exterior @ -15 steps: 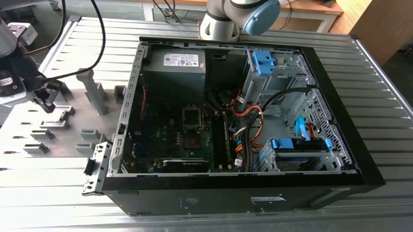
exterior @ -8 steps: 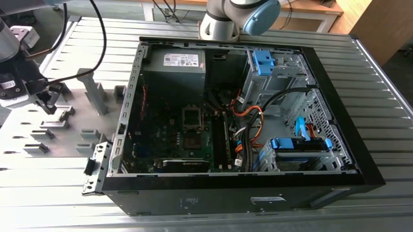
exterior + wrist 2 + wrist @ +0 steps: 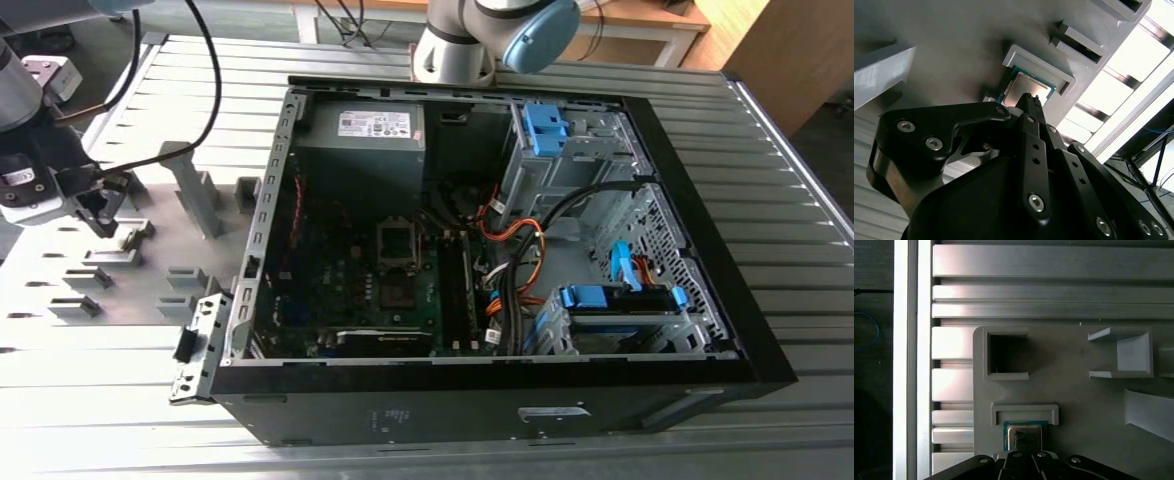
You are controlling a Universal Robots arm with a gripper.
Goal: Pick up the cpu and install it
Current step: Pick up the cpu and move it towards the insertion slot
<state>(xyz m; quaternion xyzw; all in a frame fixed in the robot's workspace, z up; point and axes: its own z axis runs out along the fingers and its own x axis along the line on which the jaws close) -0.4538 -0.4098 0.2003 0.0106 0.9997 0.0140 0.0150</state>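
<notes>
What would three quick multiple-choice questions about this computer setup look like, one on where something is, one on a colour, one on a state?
1. Where is the cpu?
A) in a grey holder outside the computer case
B) in the motherboard socket
C) on top of the power supply

2. What colour are the drive clips inside the computer case?
A) red
B) blue
C) yellow

3. The computer case is:
A) closed up
B) lying with its side panel off
C) standing upright

Answers: 1 A, both wrist views show the cpu sitting in the holder. 2 B, they are blue in the exterior view. 3 B, its insides lie bare to the camera.
</notes>
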